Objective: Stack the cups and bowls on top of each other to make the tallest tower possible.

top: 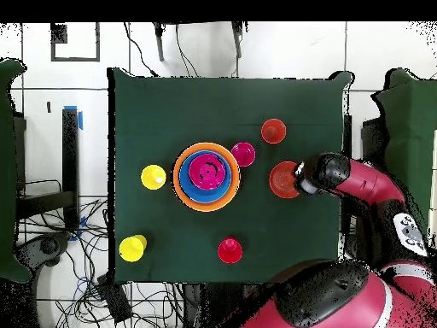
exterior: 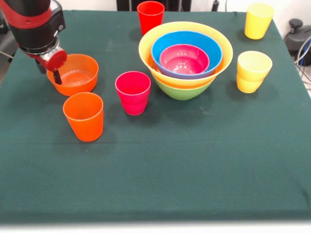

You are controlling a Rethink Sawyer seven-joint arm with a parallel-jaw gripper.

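Item: orange bowl (exterior: 74, 74), upright on the bench (exterior: 194, 160), mouth up, empty. Landmark for all placings: the tower (exterior: 185, 58), a nest of green bowl (exterior: 182, 90) at the base, very large yellow bowl (exterior: 214, 63) in it, then blue bowl (exterior: 186, 41) and magenta-pink bowl (exterior: 184, 59) innermost, all mouth up. In the front view the orange bowl stands well apart from the tower, to its left, with the magenta-pink cup (exterior: 133, 92) between the two and somewhat nearer the camera. The tool (exterior: 56, 73) sits at the orange bowl's left rim, on the side turned away from the tower; a dark tip reaches down over the rim, seemingly just inside the wall. How wide the tool stands, and whether it has hold of the rim, cannot be told from either view. Governing relation, as a judgement: the tower lies straight across from the tool through the bowl, so a carry would run rightward in the front view, passing over or behind the magenta-pink cup. The overhead view agrees: tool (top: 300, 178) at the bowl's (top: 282, 181) edge away from the tower (top: 206, 176). Other stock, by the tower in the front view: orange cup (exterior: 84, 116) far left and nearer the camera; red cup (exterior: 150, 16) just behind; one yellow cup (exterior: 253, 71) just right; another (exterior: 258, 20) right and farther back. Bowl has no long axis; round, so any rim point serves.
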